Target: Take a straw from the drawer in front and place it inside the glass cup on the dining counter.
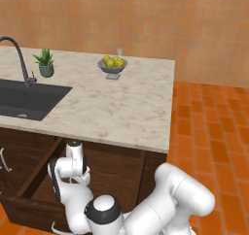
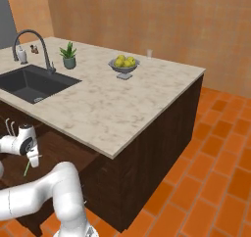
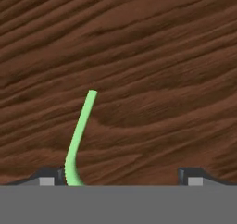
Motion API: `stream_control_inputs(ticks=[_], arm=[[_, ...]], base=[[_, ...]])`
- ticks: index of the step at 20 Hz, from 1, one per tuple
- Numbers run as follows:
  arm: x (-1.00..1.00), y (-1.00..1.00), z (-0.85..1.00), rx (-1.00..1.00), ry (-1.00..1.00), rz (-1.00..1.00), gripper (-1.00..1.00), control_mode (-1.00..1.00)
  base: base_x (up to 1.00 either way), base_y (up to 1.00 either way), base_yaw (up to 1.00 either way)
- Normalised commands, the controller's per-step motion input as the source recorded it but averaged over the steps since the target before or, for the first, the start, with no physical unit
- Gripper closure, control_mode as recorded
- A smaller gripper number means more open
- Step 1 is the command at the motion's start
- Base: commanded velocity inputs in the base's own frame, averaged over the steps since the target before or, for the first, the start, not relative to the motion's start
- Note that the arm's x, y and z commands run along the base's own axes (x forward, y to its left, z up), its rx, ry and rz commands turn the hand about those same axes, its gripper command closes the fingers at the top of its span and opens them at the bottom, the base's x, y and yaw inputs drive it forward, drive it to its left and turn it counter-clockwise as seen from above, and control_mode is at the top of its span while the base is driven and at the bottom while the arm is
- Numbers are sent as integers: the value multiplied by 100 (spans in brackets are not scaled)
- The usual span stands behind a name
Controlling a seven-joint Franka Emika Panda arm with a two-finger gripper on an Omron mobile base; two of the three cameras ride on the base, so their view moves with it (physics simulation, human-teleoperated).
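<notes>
Jaws spread wide over the drawer [image 3: 152, 56] floor, straw [image 3: 79, 135] beside one fingertip; base views show the glass cup [image 2: 149, 53] on the counter [image 2: 122, 108].

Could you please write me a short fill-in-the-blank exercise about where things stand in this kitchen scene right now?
1. The gripper is down inside the open ____, over its wooden bottom.
2. The light-green straw lies beside one fingertip, and the jaws stand ____.
3. The grey bowl on the dining counter holds ____.
4. The small potted plant stands beside the ____, near the faucet.

Missing words: drawer; open; lemons; sink
</notes>
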Motion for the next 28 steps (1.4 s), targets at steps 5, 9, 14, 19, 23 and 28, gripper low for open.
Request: stream_control_inputs(ticks=[5,9,14,19,23,28], arm=[[12,5,-28,0,0,6,-100,-100],[0,14,-77,0,4,5,100,-100],[-7,22,-80,0,6,6,100,-100],[-33,74,-83,0,0,10,100,-100],[-51,99,-80,0,-5,14,100,-100],[-46,78,-73,0,-15,13,100,-100]], base=[[0,0,0],[0,0,0],[0,0,0],[0,0,0],[0,0,0],[0,0,0]])
